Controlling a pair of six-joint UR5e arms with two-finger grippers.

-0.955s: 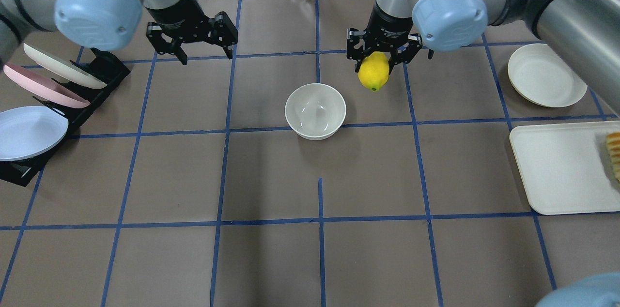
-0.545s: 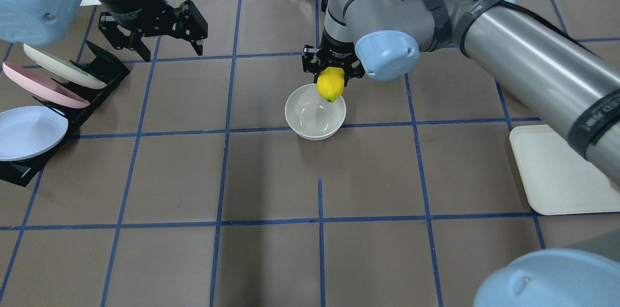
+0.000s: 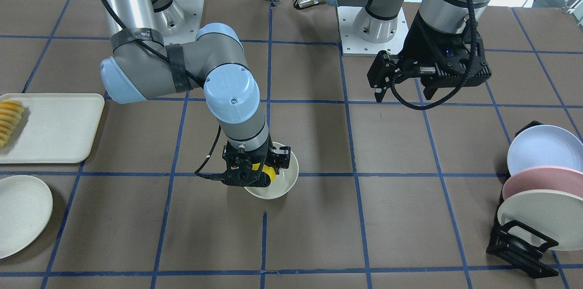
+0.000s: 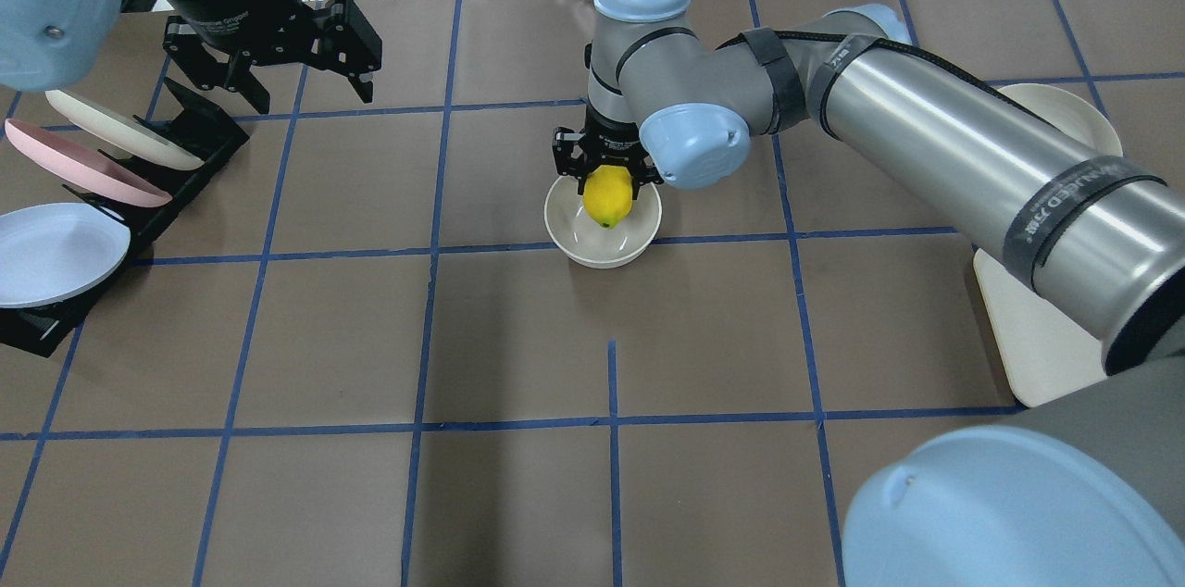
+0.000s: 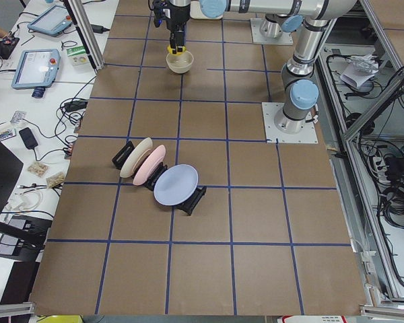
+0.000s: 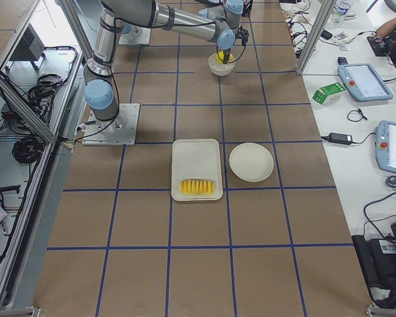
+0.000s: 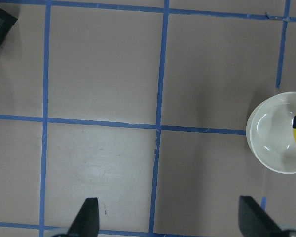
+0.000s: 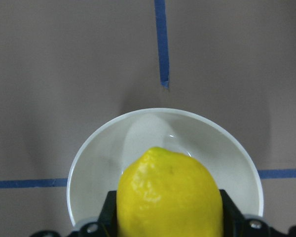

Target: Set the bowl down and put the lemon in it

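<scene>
The cream-white bowl stands upright near the table's middle; it also shows in the front view and the left wrist view. My right gripper is shut on the yellow lemon and holds it sideways, directly over the bowl's inside, low at the rim. In the right wrist view the lemon sits between the jaws, above the bowl. My left gripper is open and empty, raised at the far left, well apart from the bowl.
A black rack with cream, pink and pale blue plates stands at the left edge. A cream tray with sliced ridged food and a flat cream plate lie on the robot's right side.
My right gripper has carried the lemon leftward and down, from beside the bowl to over its inside. My left gripper has drawn back toward the far left corner, still open.
</scene>
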